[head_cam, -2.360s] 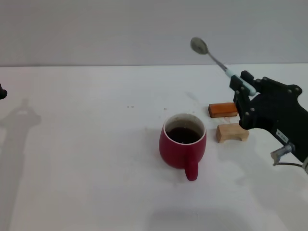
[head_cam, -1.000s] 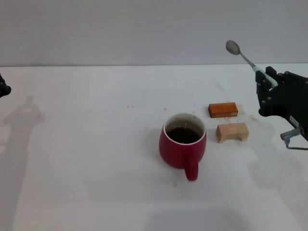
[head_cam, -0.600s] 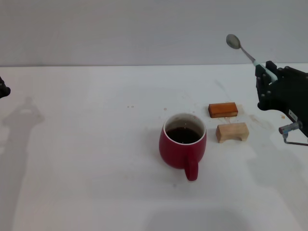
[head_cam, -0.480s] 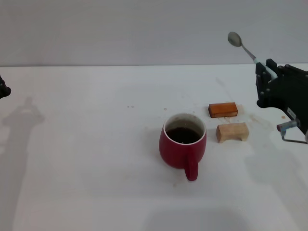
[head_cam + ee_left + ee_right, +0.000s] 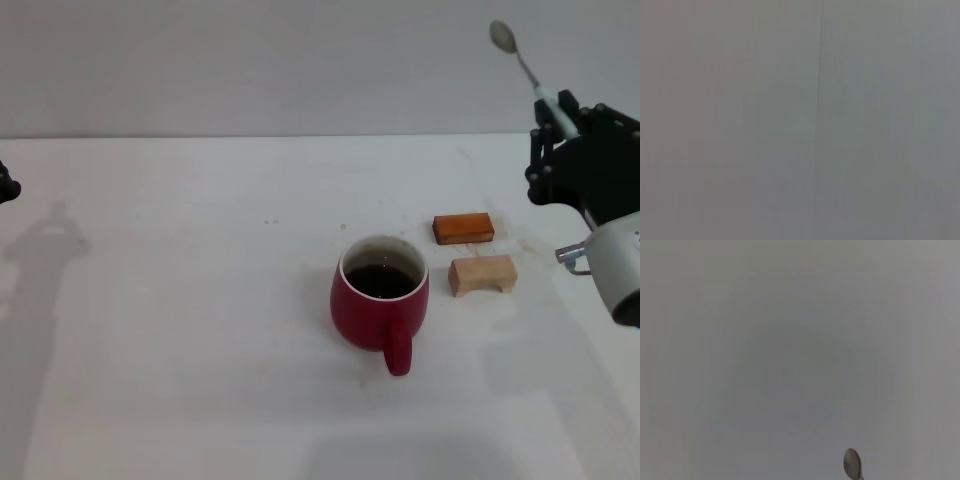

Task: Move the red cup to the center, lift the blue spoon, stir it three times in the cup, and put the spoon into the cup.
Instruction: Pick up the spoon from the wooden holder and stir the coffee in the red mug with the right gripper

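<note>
Head view: red cup [image 5: 380,301] stands mid-table on the white table [image 5: 180,330], handle toward the robot. Right gripper [image 5: 556,120], raised at the right edge, clamps the blue spoon [image 5: 527,70] by its handle, bowl pointing up. Two wooden blocks [image 5: 472,251] sit between cup and gripper. Left gripper [image 5: 5,186] barely shows at the left edge, fingers unreadable.

Left wrist view: blank grey wall.

Right wrist view: spoon bowl against grey wall.

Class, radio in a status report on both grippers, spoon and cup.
Right gripper shut on spoon, raised at far right. Left gripper idle, far left. Cup centred; two blocks beside it.
</note>
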`<act>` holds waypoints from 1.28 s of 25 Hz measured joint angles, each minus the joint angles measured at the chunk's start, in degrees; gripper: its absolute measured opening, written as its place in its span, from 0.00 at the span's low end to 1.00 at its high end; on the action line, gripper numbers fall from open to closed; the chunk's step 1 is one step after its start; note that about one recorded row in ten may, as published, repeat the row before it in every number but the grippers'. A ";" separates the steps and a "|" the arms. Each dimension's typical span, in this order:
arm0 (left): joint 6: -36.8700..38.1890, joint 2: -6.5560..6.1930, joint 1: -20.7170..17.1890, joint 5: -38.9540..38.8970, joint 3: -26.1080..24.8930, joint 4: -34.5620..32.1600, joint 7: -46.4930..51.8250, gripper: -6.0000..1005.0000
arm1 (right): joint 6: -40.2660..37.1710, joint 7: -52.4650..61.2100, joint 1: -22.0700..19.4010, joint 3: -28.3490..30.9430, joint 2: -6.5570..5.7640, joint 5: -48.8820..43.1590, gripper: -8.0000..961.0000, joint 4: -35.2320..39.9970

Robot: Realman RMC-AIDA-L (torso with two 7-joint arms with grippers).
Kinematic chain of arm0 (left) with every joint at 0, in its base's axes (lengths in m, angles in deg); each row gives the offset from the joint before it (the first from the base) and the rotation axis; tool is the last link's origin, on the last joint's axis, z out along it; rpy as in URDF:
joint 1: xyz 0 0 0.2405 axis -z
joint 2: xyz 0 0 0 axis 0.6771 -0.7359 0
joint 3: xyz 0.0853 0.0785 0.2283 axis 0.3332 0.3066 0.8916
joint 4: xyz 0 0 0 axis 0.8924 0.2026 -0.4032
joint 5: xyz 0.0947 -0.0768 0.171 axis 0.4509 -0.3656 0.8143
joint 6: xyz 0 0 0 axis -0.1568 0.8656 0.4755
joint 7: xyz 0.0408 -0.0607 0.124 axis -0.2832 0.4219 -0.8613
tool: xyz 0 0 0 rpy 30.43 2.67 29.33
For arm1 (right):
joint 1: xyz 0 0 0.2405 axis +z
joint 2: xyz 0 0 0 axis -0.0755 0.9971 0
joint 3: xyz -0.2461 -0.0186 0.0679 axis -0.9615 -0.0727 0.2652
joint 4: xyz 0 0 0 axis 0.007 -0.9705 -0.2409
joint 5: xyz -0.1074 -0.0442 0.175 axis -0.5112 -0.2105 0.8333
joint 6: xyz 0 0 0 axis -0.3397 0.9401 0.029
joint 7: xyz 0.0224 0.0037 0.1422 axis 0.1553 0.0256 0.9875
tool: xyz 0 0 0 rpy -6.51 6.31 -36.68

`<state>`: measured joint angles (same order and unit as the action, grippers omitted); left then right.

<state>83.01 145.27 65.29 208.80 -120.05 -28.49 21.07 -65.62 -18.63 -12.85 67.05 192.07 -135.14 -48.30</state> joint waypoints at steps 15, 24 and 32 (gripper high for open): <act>-0.07 -0.14 0.35 0.09 0.00 -0.44 0.00 0.06 | -26.68 69.72 0.35 -3.83 -8.90 -41.11 0.15 10.56; -0.05 -0.01 0.36 0.11 0.20 -0.26 0.00 0.06 | 6.77 71.96 -3.75 1.87 -11.09 -45.55 0.15 -8.28; -0.03 0.04 0.35 0.11 0.27 0.01 0.00 0.06 | 31.40 70.81 -2.58 5.23 -10.03 -49.02 0.15 -20.33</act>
<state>82.98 145.31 65.65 208.90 -119.78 -28.48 21.07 -34.22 52.18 -15.43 72.28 182.04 -184.16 -68.63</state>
